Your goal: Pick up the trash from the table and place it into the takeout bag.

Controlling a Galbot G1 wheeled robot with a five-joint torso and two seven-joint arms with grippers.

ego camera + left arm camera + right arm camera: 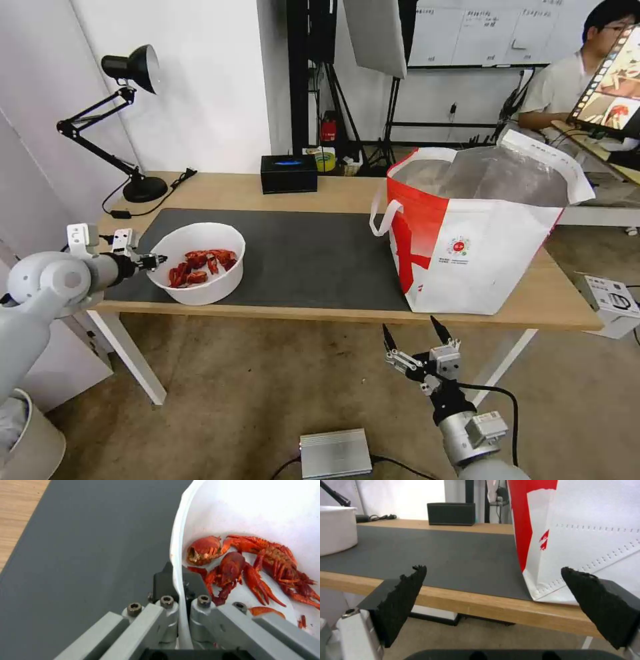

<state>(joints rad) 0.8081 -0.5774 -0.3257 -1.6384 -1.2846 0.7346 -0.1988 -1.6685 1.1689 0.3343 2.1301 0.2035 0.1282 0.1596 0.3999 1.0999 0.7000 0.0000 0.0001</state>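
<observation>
jaws of the left gripper [157, 261] are pinched on the near-left rim of the white bowl [198, 262] of red shells [253, 572], which sits on the dark mat [307, 257] at the left of the desk [347, 190]; lift it level and slowly, since a one-sided rim grip may tip the load. jaws of the right gripper [413, 337] stand wide and empty below the desk edge, near the takeout bag [477, 233], whose tall wall and loop handle [387, 217] the bowl must clear; the black box [288, 173] and lamp [127, 120] are well apart.
</observation>
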